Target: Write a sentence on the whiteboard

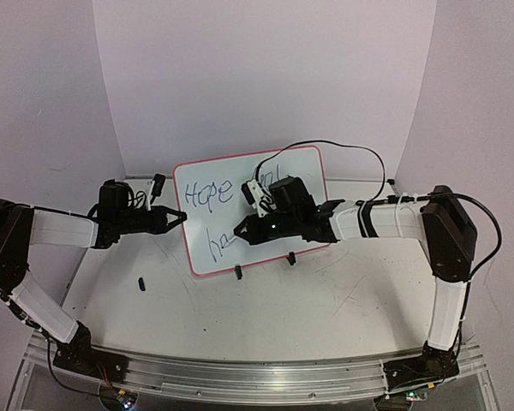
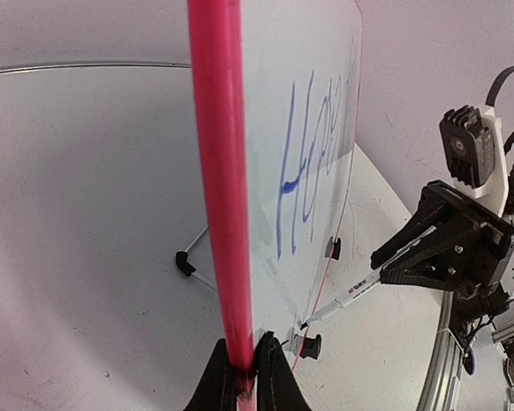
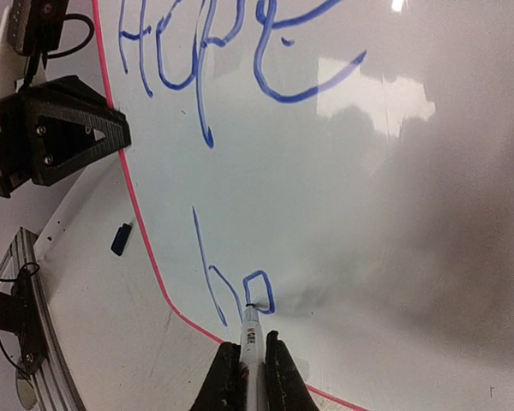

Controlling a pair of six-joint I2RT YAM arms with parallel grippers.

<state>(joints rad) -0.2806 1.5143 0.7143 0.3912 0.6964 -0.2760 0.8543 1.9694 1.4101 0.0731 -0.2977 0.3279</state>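
The whiteboard [image 1: 207,175] stands upright on its two black clip feet [image 1: 238,273] at mid-table. Blue lettering [image 1: 207,193] reads "Hope" on the top line, with more behind my right arm. A second line starts with "h" and a boxy loop [image 3: 259,293]. My left gripper [image 1: 178,217] is shut on the board's red-pink left rim [image 2: 218,171]. My right gripper [image 1: 240,233] is shut on a white marker [image 3: 251,330]. The marker tip touches the board at the loop's lower left. The marker [image 2: 343,295] also shows in the left wrist view.
A small dark blue cap [image 1: 142,282] lies on the table left of the board and shows in the right wrist view [image 3: 120,239]. A black cable [image 1: 343,147] arcs over the board's right side. A wire stand leg [image 2: 185,263] sits behind the board.
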